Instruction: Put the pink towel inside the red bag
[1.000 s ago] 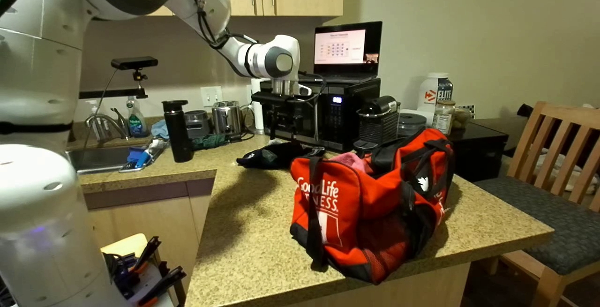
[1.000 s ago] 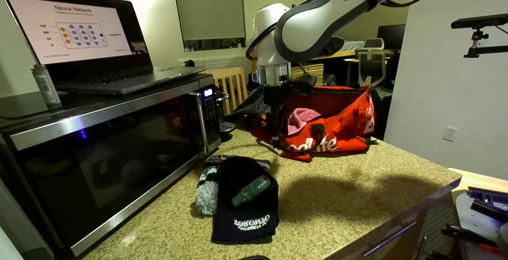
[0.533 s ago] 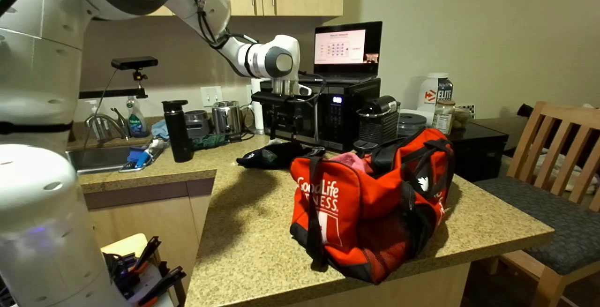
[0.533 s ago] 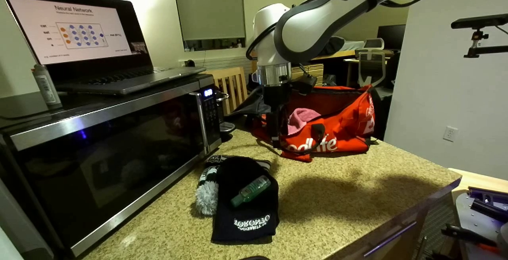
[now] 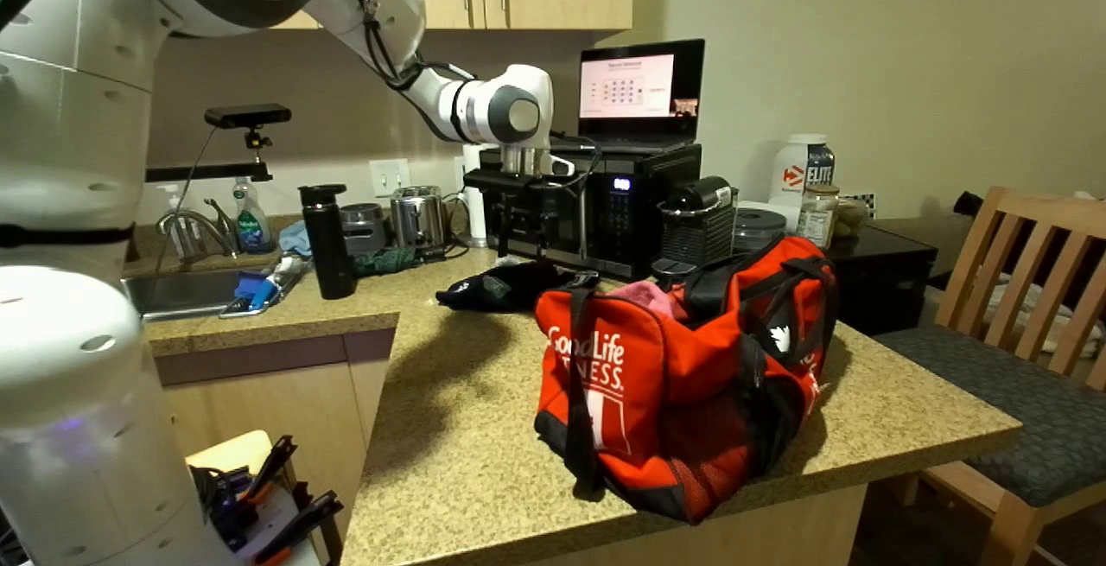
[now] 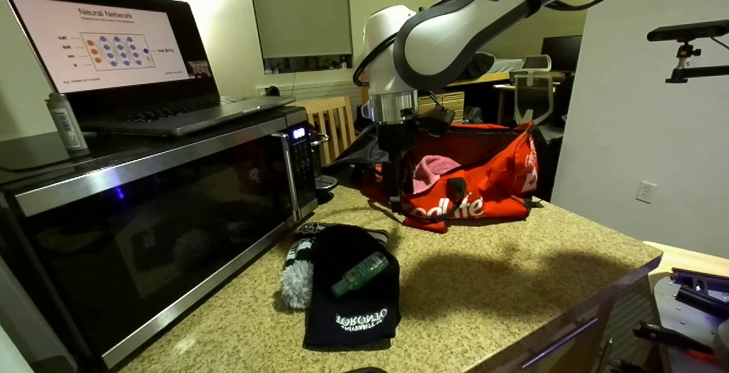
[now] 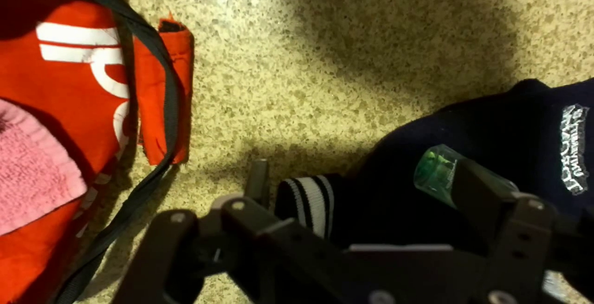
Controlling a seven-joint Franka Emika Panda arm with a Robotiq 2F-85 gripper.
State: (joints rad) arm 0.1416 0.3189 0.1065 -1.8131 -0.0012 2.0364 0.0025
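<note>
The pink towel [image 6: 434, 169] lies crumpled in the open top of the red bag [image 6: 501, 191], against its near rim. In an exterior view only a small part of the towel [image 5: 646, 296] shows above the red bag [image 5: 605, 350]. In the wrist view a corner of the towel [image 7: 32, 169] lies on the red fabric [image 7: 69, 86] at the left edge. My gripper [image 7: 365, 176] is open and empty, its fingers wide apart above the hats beside the bag. It points down over the counter in both exterior views [image 5: 523, 248] [image 6: 394, 193].
A dark knit hat [image 6: 353, 310] with a green bottle [image 6: 361, 273] on it lies on the counter, beside a striped hat with a grey pompom [image 6: 297, 283]. A microwave [image 6: 171, 230] carries a laptop [image 6: 188, 117]. The bag's black strap [image 7: 169, 95] trails on the counter.
</note>
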